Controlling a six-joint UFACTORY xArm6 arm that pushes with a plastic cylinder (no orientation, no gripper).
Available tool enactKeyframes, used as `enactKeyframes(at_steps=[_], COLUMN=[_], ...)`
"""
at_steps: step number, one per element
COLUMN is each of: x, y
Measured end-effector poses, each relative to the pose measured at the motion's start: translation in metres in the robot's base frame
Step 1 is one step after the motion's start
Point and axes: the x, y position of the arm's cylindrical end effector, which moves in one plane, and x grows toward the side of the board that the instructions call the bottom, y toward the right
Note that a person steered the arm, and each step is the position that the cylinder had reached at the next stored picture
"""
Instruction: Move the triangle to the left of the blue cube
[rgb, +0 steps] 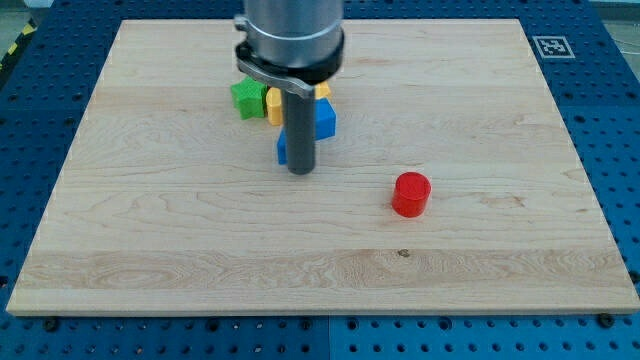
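My tip (300, 173) rests on the board just below the cluster of blocks at the top centre. The blue cube (325, 118) sits right of the rod, close to it. A smaller blue block (282, 149) peeks out at the rod's left edge, touching or nearly touching it. The rod hides most of this block, so I cannot make out its shape. A yellow block (274, 104) and a green block (246, 98) lie up and to the left of the rod. Another yellow piece (322, 90) shows just above the blue cube.
A red cylinder (411, 194) stands alone right of and below my tip. The wooden board (150, 230) lies on a blue perforated table. A marker tag (551, 46) sits at the board's top right corner. The arm's grey body (290, 35) hides the top centre.
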Motion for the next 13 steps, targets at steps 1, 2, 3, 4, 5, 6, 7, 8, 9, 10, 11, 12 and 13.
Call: enactKeyframes(at_steps=[1,2,3,4,5,6,7,8,9,10,11,12,13], x=[-0.002,-0.007,-0.013,-0.013,-0.006,-0.003,-0.023,-0.023,-0.001,0.006,0.007,0.008,0.009], y=[-0.001,-0.002,-0.002,-0.002,-0.006,-0.014,-0.015,-0.015,-0.015,-0.014,-0.014,-0.014,-0.014])
